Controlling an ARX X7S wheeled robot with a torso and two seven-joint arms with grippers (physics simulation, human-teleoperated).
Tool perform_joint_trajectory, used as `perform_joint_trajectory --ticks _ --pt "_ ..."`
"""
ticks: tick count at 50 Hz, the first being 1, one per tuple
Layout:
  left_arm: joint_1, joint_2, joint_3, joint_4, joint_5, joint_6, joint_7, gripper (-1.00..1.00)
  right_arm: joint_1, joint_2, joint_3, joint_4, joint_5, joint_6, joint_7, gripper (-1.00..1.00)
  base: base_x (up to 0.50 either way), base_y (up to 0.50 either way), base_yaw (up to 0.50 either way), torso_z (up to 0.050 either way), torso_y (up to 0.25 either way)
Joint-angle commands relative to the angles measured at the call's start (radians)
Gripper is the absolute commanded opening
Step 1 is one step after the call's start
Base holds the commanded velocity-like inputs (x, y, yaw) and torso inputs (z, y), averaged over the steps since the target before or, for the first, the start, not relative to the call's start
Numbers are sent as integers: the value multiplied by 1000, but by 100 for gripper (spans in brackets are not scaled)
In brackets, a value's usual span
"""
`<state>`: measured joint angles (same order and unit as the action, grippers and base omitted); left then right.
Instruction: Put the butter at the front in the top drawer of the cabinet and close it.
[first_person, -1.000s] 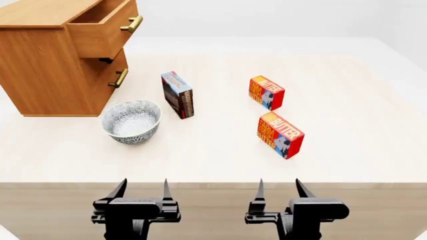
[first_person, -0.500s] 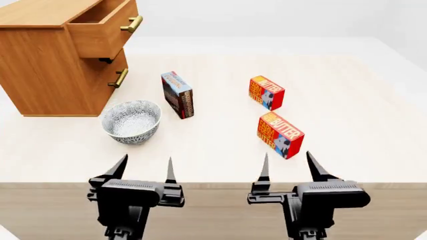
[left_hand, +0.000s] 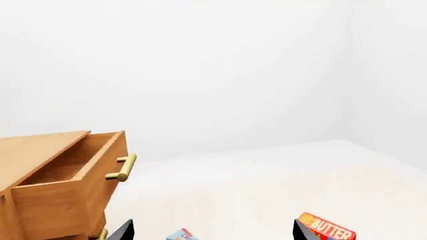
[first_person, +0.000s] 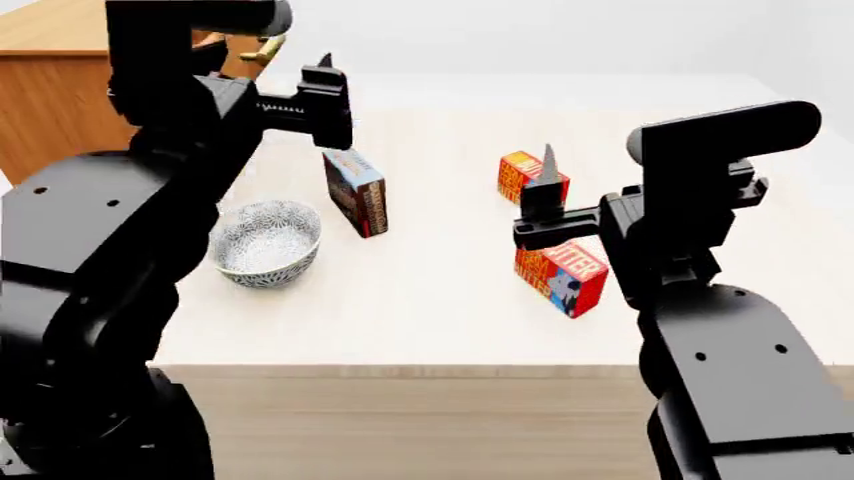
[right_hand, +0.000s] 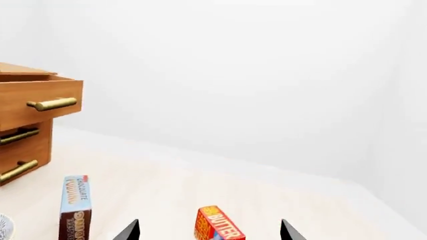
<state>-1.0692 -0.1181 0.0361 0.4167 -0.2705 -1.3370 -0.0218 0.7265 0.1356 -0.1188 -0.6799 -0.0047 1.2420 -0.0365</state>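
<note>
Two butter boxes sit on the counter (first_person: 441, 300): the front butter (first_person: 562, 278) lies nearer the robot, partly hidden behind the right arm, and the second butter box (first_person: 531, 182) lies just behind it, farther back. One chocolate pudding box (first_person: 356, 192) stands on edge to their left, and one patterned bowl (first_person: 266, 243) rests near the counter's front left. One cabinet (right_hand: 23, 127) stands at the back left with three drawers, each with a brass bar handle; the top drawer (left_hand: 70, 182) is pulled out and its inside shows as bare wood, while the two lower drawers are pushed in. Both arms are raised above the counter. The left gripper (first_person: 318, 95) is up beside the cabinet, and the right gripper (first_person: 550, 190) hangs over the two butter boxes; neither is touching anything. In each wrist view two dark fingertips show at the frame's edge with a wide gap between them, so both sets of jaws stand apart and hold nothing.
</note>
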Motion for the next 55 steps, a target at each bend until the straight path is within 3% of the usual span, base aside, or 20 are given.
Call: perform_joint_trajectory --ticks 1,6,11,18,23,49,55 --pt "-539 -22 63 -365 -25 -95 50 100 281 -22 37 -12 28 280 -53 100 0 0 0 0 0" --pt "-662 -22 114 -526 -10 -20 77 100 341 -55 94 -47 54 315 -79 100 112 0 0 0 0" --pt "-698 -15 122 -557 -10 7 82 100 371 -58 119 -50 111 328 -47 100 500 0 0 0 0" --pt "-674 -16 115 -519 -19 -1 73 100 379 -6 182 -56 438 328 172 100 500 0 0 0 0" --pt "-664 -18 113 -497 -25 -9 69 100 378 0 219 -52 563 325 250 100 500 0 0 0 0" --pt "-648 -33 125 -484 -52 -5 76 100 373 20 242 -48 706 313 331 100 500 0 0 0 1" --pt "-644 -35 136 -478 -58 -8 78 100 381 40 235 -43 791 323 408 100 250 0 0 0 2"
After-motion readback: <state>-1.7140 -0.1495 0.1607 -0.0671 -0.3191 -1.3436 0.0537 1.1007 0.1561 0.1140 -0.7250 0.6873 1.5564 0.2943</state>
